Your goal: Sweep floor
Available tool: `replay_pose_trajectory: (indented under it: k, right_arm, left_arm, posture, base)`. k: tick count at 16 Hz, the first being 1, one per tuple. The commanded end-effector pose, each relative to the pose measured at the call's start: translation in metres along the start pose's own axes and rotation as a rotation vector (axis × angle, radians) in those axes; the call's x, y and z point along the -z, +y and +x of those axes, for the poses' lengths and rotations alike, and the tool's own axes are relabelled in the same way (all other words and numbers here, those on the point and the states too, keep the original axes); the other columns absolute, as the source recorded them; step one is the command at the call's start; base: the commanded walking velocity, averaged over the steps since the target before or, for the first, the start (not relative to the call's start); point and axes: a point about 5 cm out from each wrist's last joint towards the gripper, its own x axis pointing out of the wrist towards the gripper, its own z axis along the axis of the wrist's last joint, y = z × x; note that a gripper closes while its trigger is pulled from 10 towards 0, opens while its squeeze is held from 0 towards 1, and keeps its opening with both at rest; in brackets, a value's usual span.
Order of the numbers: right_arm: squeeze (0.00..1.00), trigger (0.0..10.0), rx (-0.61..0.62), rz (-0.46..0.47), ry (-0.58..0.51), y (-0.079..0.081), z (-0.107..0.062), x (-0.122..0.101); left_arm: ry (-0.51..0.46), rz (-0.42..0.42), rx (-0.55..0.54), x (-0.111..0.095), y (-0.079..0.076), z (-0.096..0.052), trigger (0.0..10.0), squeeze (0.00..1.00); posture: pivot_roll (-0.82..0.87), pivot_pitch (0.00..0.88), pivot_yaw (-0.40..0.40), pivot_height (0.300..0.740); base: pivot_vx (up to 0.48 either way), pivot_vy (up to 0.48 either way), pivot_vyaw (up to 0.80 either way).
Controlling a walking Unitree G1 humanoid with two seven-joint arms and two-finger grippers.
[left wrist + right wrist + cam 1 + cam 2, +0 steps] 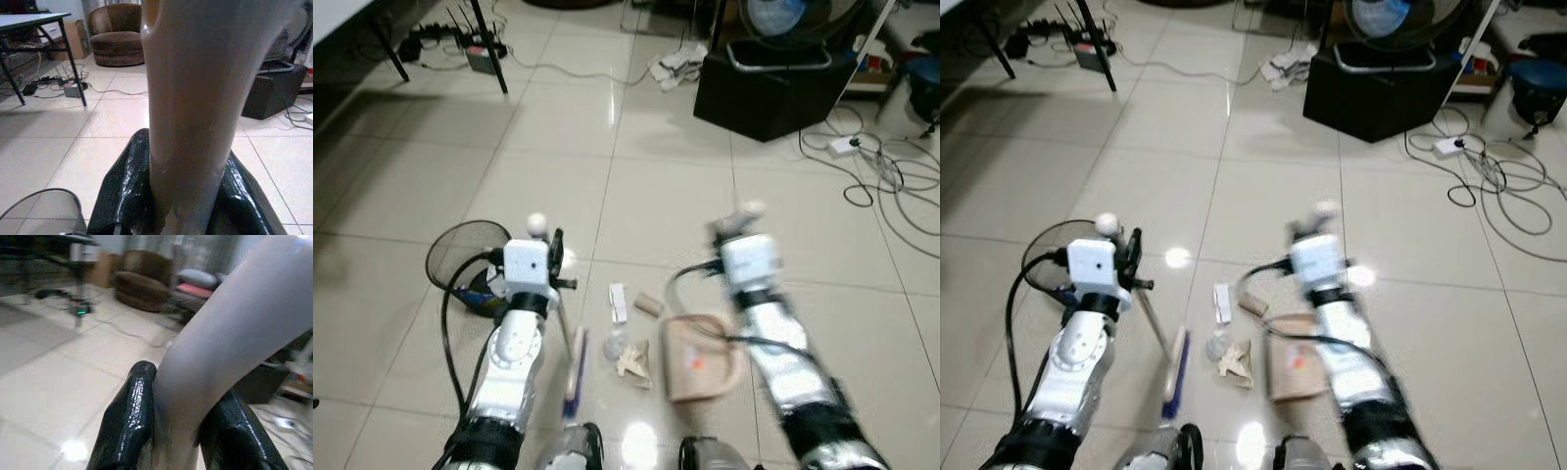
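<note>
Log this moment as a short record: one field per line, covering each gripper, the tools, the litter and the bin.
left gripper: shut on the brush handle
right gripper: shut on the dustpan handle
brush: blue-edged head on the tiles, left of the litter
dustpan: beige, on the floor right of the litter
litter: scraps of paper and small pieces between brush and dustpan
wire bin: black mesh, beside the left arm
floor: pale glossy tiles, cables at far right

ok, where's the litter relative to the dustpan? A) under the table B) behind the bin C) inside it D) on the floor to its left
D: the litter lies on the tiles between the brush and the dustpan, on the dustpan's left.
</note>
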Motion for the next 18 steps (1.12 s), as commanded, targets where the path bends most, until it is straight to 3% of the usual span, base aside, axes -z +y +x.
replay_pose_trajectory:
  k: [1,3,4,5,7,9,11,13,16,18]
  right_arm:
    - [0.00,10.0,-0.051,-0.027,-0.008,0.010,-0.001,0.002]
    - [0.00,10.0,-0.072,-0.035,0.011,0.023,-0.002,0.007]
    - [0.00,10.0,-0.056,-0.004,0.009,0.027,-0.001,0.007]
    - [0.00,10.0,-0.056,-0.004,0.009,0.027,-0.001,0.007]
    - [0.00,10.0,-0.034,0.029,-0.007,0.027,0.002,0.005]
    - [0.00,10.0,-0.001,0.058,-0.010,0.023,0.004,0.005]
    - [0.00,10.0,0.012,0.063,-0.006,0.020,0.004,0.007]
    - [0.00,10.0,0.031,0.077,-0.005,0.016,0.004,0.008]
    - [0.00,10.0,0.048,0.128,-0.012,0.012,0.004,0.008]
    - [0.00,10.0,0.057,0.163,-0.014,0.011,0.002,0.009]
  left_arm:
    - [0.033,0.009,0.003,0.009,-0.002,-0.004,10.0,0.00]
    - [0.049,-0.011,0.021,0.014,-0.009,-0.003,10.0,0.00]
    - [0.049,-0.063,0.009,0.014,-0.013,0.001,10.0,0.00]
    - [0.049,-0.063,0.009,0.014,-0.013,0.001,10.0,0.00]
    - [0.042,-0.162,0.028,0.010,-0.021,0.006,10.0,0.00]
    - [0.043,-0.300,0.170,0.005,-0.035,0.005,10.0,0.00]
    - [0.072,-0.348,0.273,0.007,-0.038,-0.003,10.0,0.00]
    - [0.071,-0.354,0.355,0.003,-0.031,-0.009,10.0,0.00]
    - [0.020,-0.392,0.295,-0.009,-0.015,0.000,10.0,0.00]
    - [-0.026,-0.335,0.226,-0.018,-0.001,0.011,10.0,0.00]
  posture:
    - [0.02,0.253,0.029,0.740]
    - [0.02,0.260,0.026,0.740]
    - [0.02,0.257,0.027,0.740]
    - [0.02,0.257,0.027,0.740]
    - [0.02,0.256,0.028,0.740]
    - [0.02,0.247,0.029,0.740]
    - [0.02,0.237,0.033,0.740]
    - [0.02,0.226,0.035,0.740]
    - [0.02,0.214,0.037,0.740]
    - [0.02,0.199,0.033,0.740]
  base:
    - [0.000,0.000,0.00]
    - [0.000,0.000,0.00]
    - [0.000,0.000,0.00]
    - [0.000,0.000,0.00]
    - [0.000,0.000,0.00]
    - [0.000,0.000,0.00]
    - [0.000,0.000,0.00]
    - [0.000,0.000,0.00]
    - [0.000,0.000,0.00]
    - [0.000,0.000,0.00]
